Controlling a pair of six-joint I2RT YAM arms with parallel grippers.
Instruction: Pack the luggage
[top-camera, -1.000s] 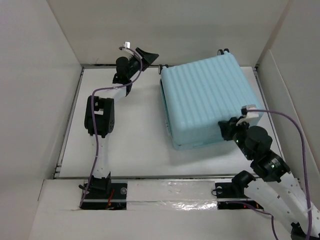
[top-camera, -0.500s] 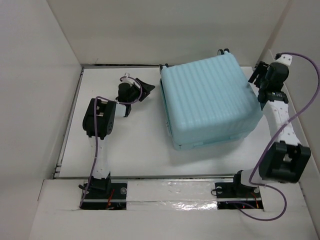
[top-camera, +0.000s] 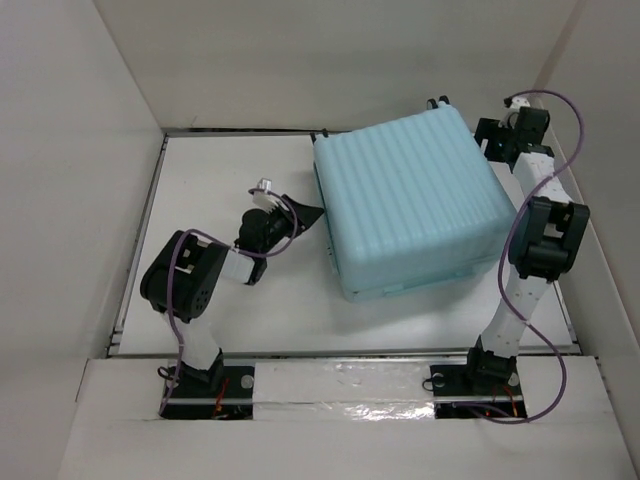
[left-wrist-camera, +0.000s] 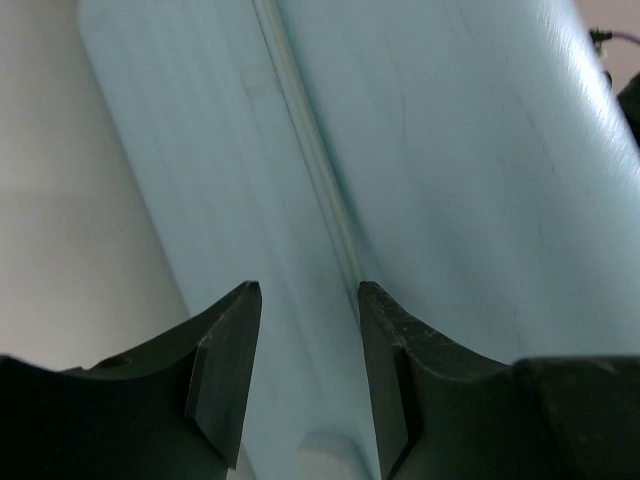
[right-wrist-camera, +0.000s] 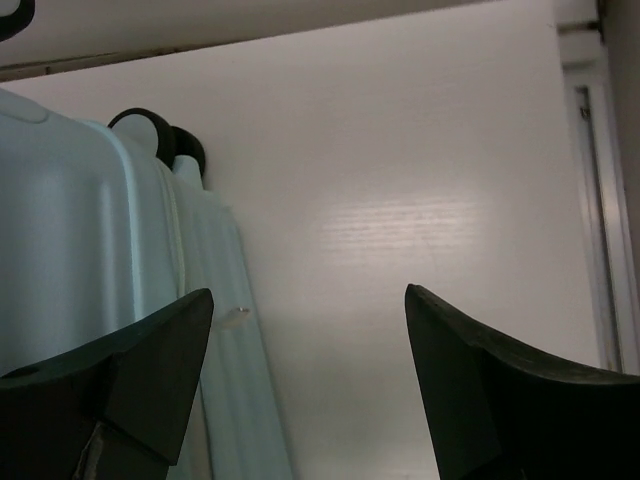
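The luggage (top-camera: 410, 200) lies flat and closed on the right half of the white table, ribbed aqua shell up. My left gripper (top-camera: 312, 212) points at its left side. In the left wrist view the shell (left-wrist-camera: 450, 150) fills the frame, and the gripper (left-wrist-camera: 308, 290) is open a narrow gap with the seam (left-wrist-camera: 320, 180) just ahead. My right gripper (top-camera: 487, 140) hangs by the far right corner. In the right wrist view it (right-wrist-camera: 308, 292) is wide open over bare table, with the suitcase (right-wrist-camera: 70, 230) and a black wheel (right-wrist-camera: 150, 130) to its left.
White walls box in the table (top-camera: 240, 170) on three sides. A metal rail (right-wrist-camera: 590, 200) runs along the right edge. Two wheels (top-camera: 440, 103) stick out at the suitcase's far side. Purple cables loop off both arms.
My right arm swung from the suitcase's near right corner to its far right corner and opened. My left arm drew back to the suitcase's left side, jaws narrowing. The suitcase turned slightly.
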